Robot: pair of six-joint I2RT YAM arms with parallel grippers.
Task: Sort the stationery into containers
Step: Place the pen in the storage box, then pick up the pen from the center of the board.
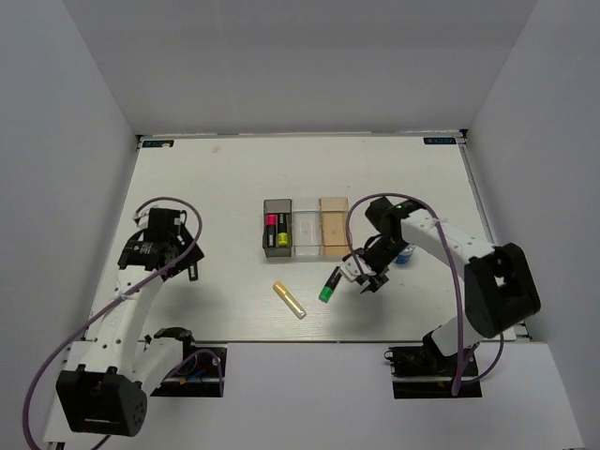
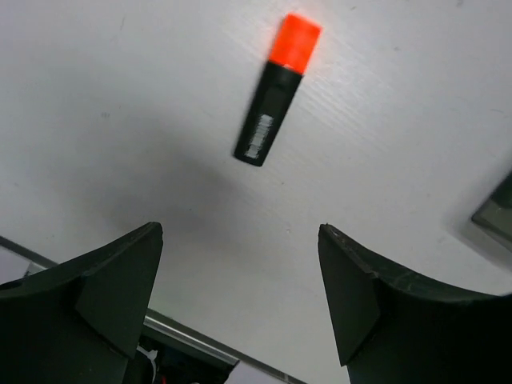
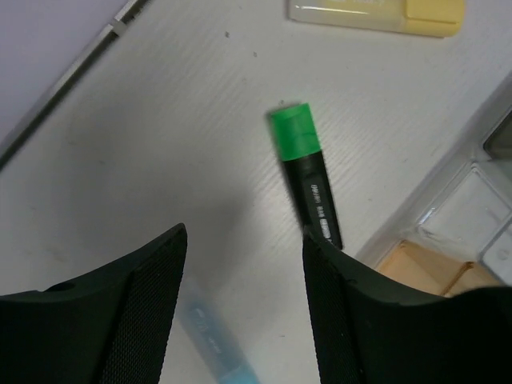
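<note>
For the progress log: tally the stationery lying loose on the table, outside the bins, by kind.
Highlighters: 3 (green-capped highlighter, yellow highlighter, orange-capped highlighter)
Light blue tube: 1
Blue roll: 1
Total: 5

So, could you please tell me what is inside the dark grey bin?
Inside the dark grey bin lie a black-pink highlighter and a yellow highlighter, side by side. The bin floor beneath them is covered; nothing else shows.
</note>
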